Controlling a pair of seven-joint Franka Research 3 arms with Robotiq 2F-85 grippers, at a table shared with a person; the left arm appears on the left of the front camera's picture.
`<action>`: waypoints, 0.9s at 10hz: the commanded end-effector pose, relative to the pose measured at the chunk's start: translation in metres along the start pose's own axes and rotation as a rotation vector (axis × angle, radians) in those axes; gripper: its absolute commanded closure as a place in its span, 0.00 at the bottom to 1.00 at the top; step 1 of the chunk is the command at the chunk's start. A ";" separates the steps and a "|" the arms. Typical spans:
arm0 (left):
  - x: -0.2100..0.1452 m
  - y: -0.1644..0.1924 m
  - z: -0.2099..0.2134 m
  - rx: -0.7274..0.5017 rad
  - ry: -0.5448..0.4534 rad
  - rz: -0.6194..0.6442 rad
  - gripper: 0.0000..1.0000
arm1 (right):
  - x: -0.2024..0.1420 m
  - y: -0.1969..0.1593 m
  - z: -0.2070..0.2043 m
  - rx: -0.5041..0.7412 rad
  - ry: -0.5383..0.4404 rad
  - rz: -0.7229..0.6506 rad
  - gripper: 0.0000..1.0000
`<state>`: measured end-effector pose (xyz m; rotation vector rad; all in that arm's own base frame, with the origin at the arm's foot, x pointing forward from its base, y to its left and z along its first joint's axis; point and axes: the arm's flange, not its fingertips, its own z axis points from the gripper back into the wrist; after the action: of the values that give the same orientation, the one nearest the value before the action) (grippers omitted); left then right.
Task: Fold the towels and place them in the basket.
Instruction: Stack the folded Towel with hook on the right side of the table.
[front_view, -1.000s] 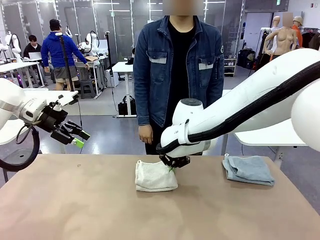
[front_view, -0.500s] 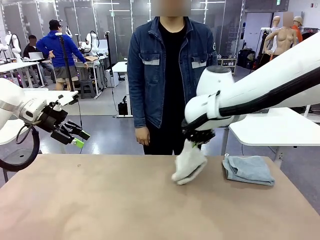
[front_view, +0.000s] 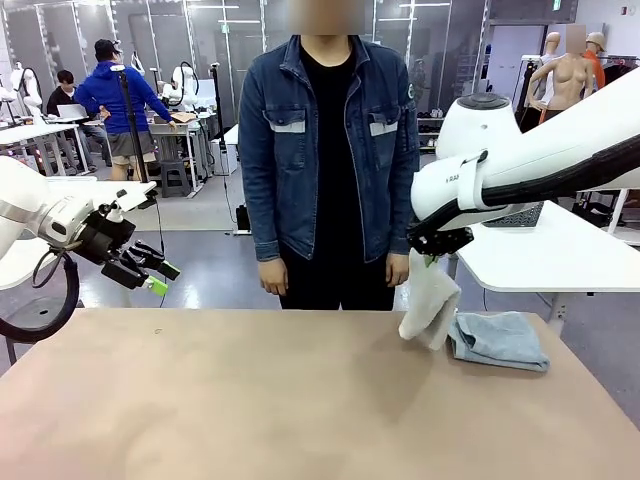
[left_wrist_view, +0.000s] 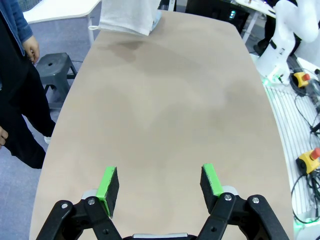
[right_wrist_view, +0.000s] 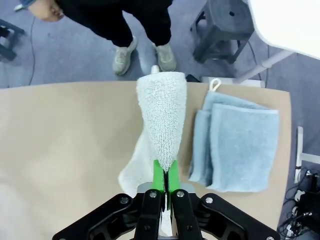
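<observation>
A cream-white towel (front_view: 429, 302) hangs folded in the air at the table's far right, pinched at its top by my right gripper (front_view: 428, 258). In the right wrist view the same white towel (right_wrist_view: 161, 120) drapes away from the shut green fingertips (right_wrist_view: 158, 176). Just to its right a pale blue-grey towel (front_view: 498, 340) lies folded on the table, also seen from above as the blue towel (right_wrist_view: 237, 145) with a small loop at its far corner. My left gripper (front_view: 158, 278) hovers above the table's left part, open and holding nothing; its green pads (left_wrist_view: 108, 183) stand wide apart. The basket is out of view.
A person in a dark denim jacket (front_view: 322, 140) stands at the far side of the brown table (front_view: 250, 400), hands down. A white side table (front_view: 540, 258) stands behind the right corner. A stool (right_wrist_view: 222, 30) is on the floor beyond.
My right gripper has lifted the white towel off the middle of the table and carried it up and to the right, beside the blue towel. The person stepped slightly left. My left arm stayed still.
</observation>
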<state>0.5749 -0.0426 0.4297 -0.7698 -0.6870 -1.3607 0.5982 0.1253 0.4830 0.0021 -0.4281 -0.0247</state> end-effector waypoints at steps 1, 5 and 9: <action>0.001 -0.001 0.000 0.001 0.000 -0.003 0.17 | 0.020 -0.013 -0.002 -0.024 0.031 -0.008 0.96; 0.001 -0.001 0.000 0.001 0.000 -0.003 0.17 | 0.033 -0.040 -0.006 -0.034 0.080 -0.039 0.96; 0.001 -0.001 0.000 0.001 0.000 -0.003 0.17 | 0.035 -0.053 -0.017 -0.078 0.119 -0.014 0.96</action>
<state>0.5749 -0.0427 0.4297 -0.7698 -0.6870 -1.3607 0.6284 0.0755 0.4771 -0.0520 -0.3165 -0.0865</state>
